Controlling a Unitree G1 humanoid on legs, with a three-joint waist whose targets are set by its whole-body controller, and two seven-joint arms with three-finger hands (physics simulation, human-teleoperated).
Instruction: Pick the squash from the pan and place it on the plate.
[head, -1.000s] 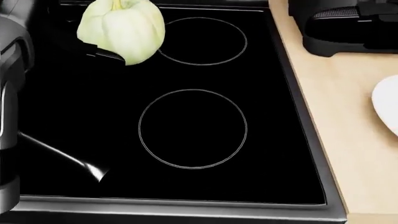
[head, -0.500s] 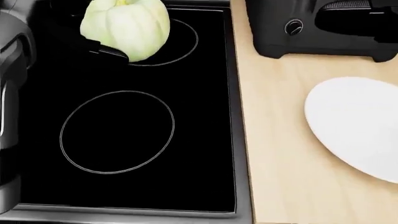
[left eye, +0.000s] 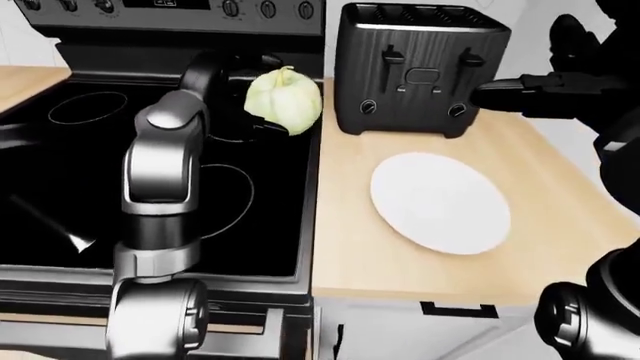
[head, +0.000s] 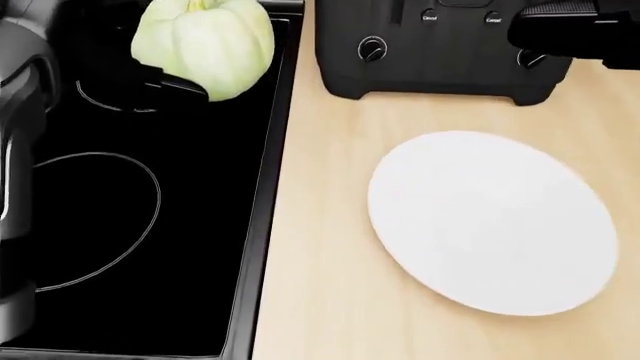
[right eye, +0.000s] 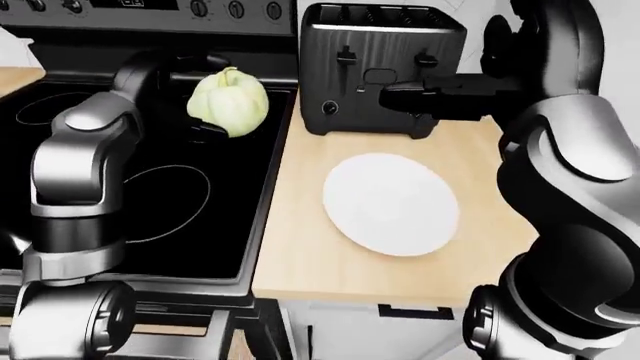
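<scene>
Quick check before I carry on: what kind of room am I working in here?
Almost certainly a home kitchen: a black glass cooktop with ring burners and control knobs, a black four-slot toaster, and a round white plate on a light wooden counter.

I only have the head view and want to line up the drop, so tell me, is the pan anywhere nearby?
Observer: No pan body shows in any view. In the left-eye view only a thin handle lies over the stove at the left.
Operator: How is the squash carried?
Observer: The left robot hand grips the squash with its arm bent up over the stove, short of the counter.
Operator: And that black shape top right?
Observer: That is the right robot hand, held level in front of the toaster, above the plate. Whether its fingers are open I cannot tell.
</scene>
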